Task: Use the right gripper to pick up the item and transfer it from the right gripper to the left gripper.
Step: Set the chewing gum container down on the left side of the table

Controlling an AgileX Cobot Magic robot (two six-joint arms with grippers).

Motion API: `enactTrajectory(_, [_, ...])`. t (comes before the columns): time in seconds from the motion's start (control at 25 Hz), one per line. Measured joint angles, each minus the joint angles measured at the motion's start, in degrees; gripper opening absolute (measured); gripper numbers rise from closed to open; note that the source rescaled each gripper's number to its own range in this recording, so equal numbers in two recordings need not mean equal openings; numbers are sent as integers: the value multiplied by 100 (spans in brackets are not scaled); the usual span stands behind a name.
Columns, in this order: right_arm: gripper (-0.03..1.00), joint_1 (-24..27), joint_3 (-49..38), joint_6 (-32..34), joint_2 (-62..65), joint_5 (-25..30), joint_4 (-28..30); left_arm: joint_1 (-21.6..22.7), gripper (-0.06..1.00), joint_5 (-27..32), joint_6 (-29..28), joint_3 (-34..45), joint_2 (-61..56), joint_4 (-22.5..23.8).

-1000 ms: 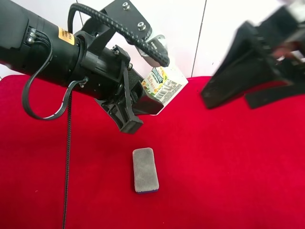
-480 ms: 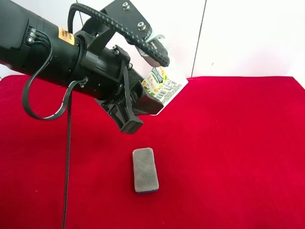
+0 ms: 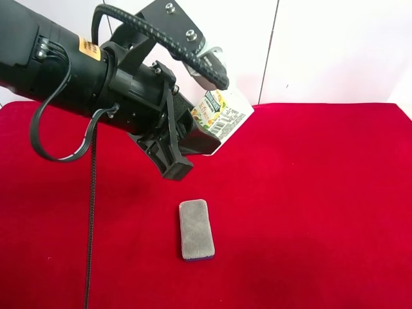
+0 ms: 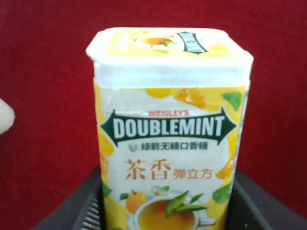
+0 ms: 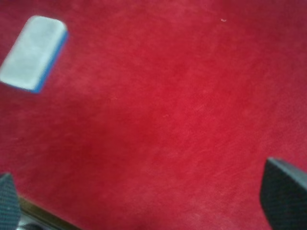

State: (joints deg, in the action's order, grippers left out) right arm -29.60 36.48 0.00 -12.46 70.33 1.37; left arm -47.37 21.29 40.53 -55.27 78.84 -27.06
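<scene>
My left gripper (image 3: 205,138) is clamped on the Doublemint packet (image 4: 168,124). In the left wrist view the black ribbed pads (image 4: 88,211) press its two sides in the lower part of the frame. The yellow-and-white label faces the camera and the rounded top points to the upper edge. A pale rounded shape is cut off at that frame's left edge; I cannot tell what it is.

My right gripper (image 5: 146,196) stands wide open with nothing between the jaws. Only its two dark tips show, in the lower corners of the right wrist view, over bare red cloth (image 3: 309,193).

In the high view my left arm reaches in from the upper left, with an orange sticker (image 3: 89,48) on its body and a thick braided cable (image 3: 161,35) arching over it. The packet juts from the jaws just above the centre of the frame. It is tilted, barcode showing, and lifted clear of the cloth.

A grey flat pad (image 3: 196,229) with a blue edge lies on the cloth below the centre, well apart from the packet. The same pad sits blurred in the upper left of the right wrist view.

Beyond the cloth's far edge, a white panelled wall (image 3: 335,51) fills the top of the high view.
</scene>
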Motion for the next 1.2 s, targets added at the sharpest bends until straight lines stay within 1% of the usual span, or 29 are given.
enactTrajectory(0.08, [98,0,-168,0,245,0,118,0,0,0,0,0,0,0])
enactTrajectory(0.16, [98,0,-362,0,457,-40,118,0,0,0,0,0,0,0])
enactTrajectory(0.28, [98,0,-624,-84,630,-188,-58,0,0,0,0,0,0,0])
enactTrajectory(0.6, [98,0,-839,-121,642,-820,-179,0,0,0,0,0,0,-11])
enactTrajectory(0.68, [98,0,-883,-121,642,-897,-186,0,0,0,0,0,0,-21])
enactTrajectory(1.04, [98,0,-888,-121,642,-923,-190,0,0,0,0,0,0,-35])
enactTrajectory(1.2, [98,0,-888,0,642,-923,-137,0,0,0,0,0,0,-35])
